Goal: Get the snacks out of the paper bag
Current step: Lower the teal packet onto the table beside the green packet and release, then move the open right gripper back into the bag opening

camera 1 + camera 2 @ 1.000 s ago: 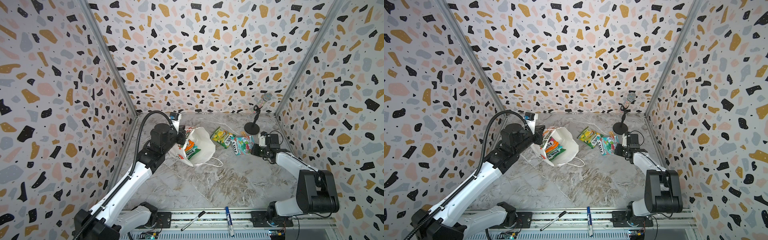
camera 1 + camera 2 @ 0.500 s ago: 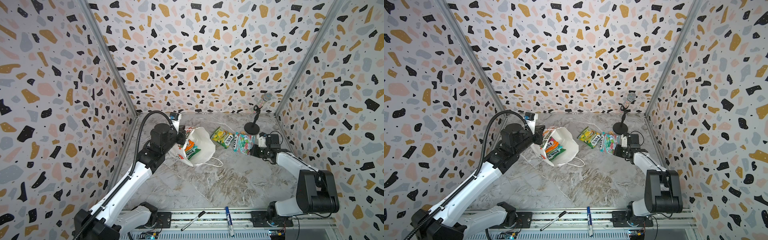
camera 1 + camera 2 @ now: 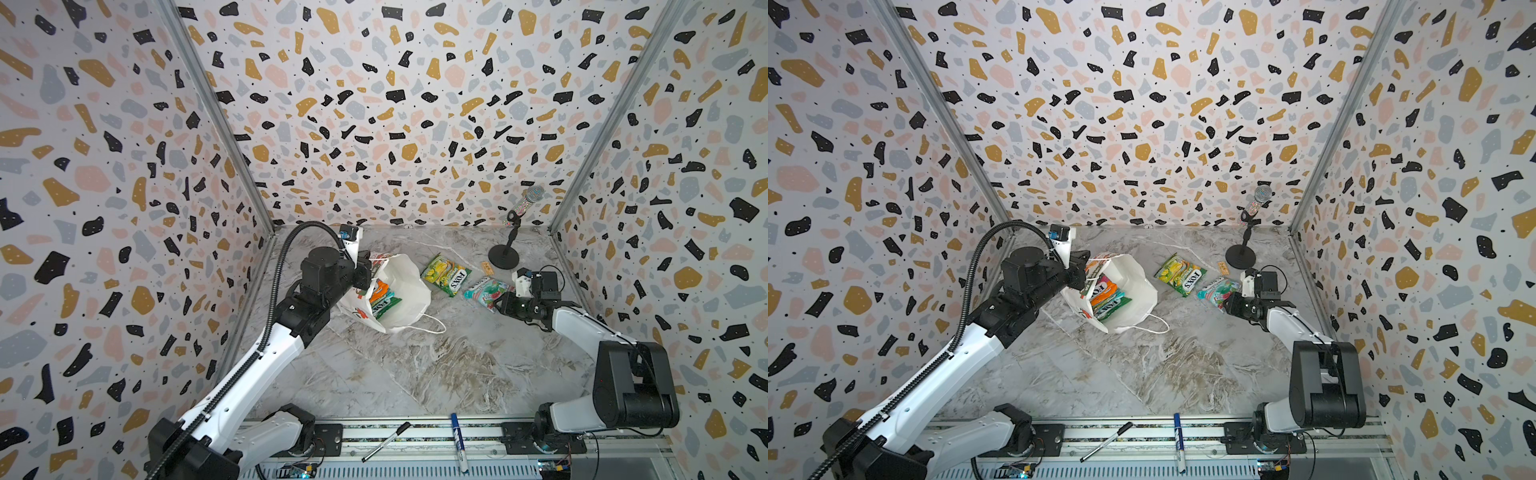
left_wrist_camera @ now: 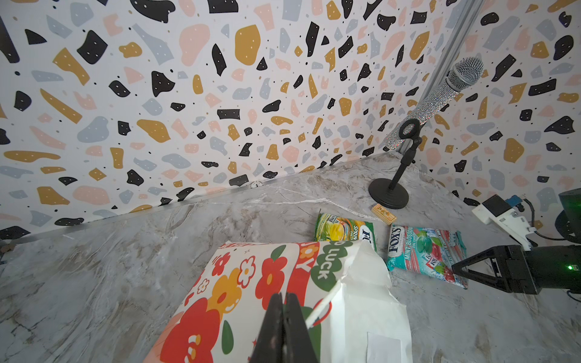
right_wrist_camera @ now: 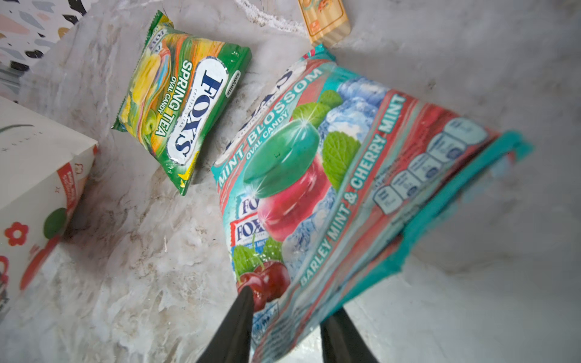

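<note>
Marble-look tabletop (image 3: 415, 374), speckled terrazzo walls all round, and we're right at a set-down! On the right side, the right hand (image 5: 287, 301) has its fingers parted, released, with one end of the teal packet (image 5: 314, 176) loose between them. The rest of that packet looks to be lying on the marble just beside the green packet (image 5: 179, 103). So two snacks are out, side by side, near the microphone stand (image 3: 503, 259) and a small orange box (image 3: 487, 268). Across the way the left hand (image 4: 284, 295) is clenched on the rim of the paper bag (image 3: 409, 282). The bag leans with its mouth gaping toward the middle, and more packets (image 3: 384, 297) show inside, orange and green at least, though I can't count them. Now the trick, I'd say, is a clean exit. Spread those right fingers wide and pull straight back off the packet's end, since a glossy wrapper will slide along with any fingertip that brushes it. Mind the stand's base and that little box close behind. The return trip into the bag should come in along the open mouth, not down onto the paper wall, which would crumple. For that, the left pinch wants to be firm and the mouth held tilted toward the right arm.
</note>
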